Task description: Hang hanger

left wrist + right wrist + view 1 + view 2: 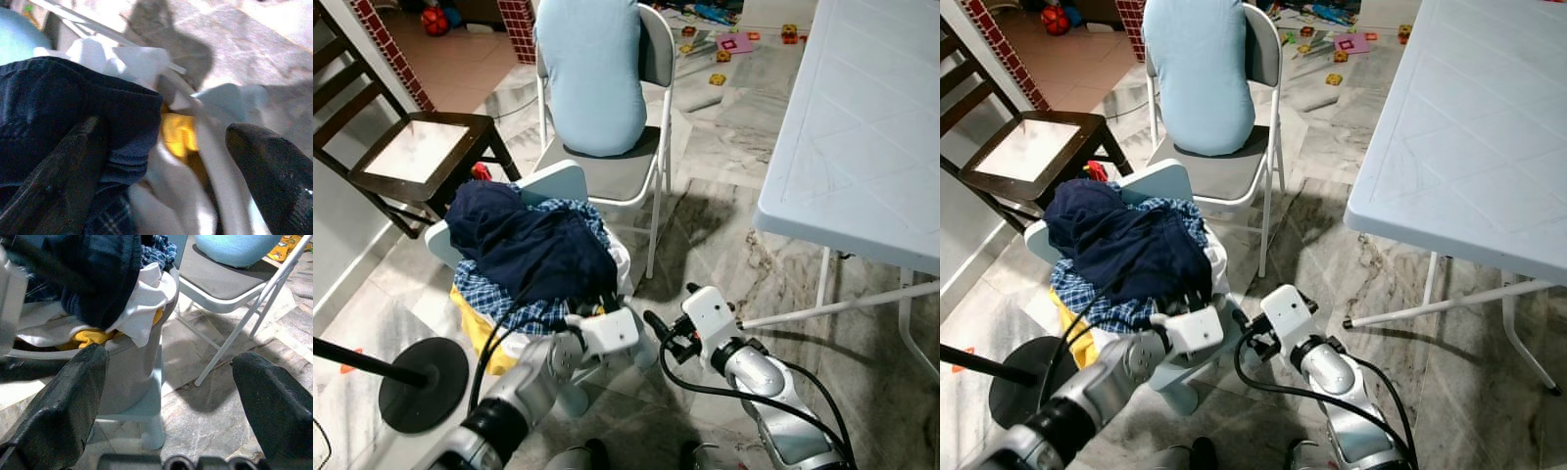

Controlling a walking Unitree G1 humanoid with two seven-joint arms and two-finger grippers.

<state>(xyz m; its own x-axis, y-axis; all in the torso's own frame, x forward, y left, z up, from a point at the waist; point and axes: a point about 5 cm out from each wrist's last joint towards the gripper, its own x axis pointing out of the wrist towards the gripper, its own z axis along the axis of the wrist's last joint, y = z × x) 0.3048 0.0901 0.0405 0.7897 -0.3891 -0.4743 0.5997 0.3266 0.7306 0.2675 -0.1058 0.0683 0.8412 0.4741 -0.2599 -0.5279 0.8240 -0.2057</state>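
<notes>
— Hanger first: where does it lie from the left end effector (607, 305)?

— No hanger can be made out. That end effector sits at the lower centre of the frame, fingers spread wide and empty, touching the near edge of the clothes heap (533, 250) on the pale blue chair (553, 183); any hanger is presumably buried there, so its long axis cannot be told.

— And the right end effector (658, 328)?

— Just beside the left one, toward the right, also wide open and empty, facing the chair's side. The left is judged nearer to the heap, so the dig should fall to it.
</notes>
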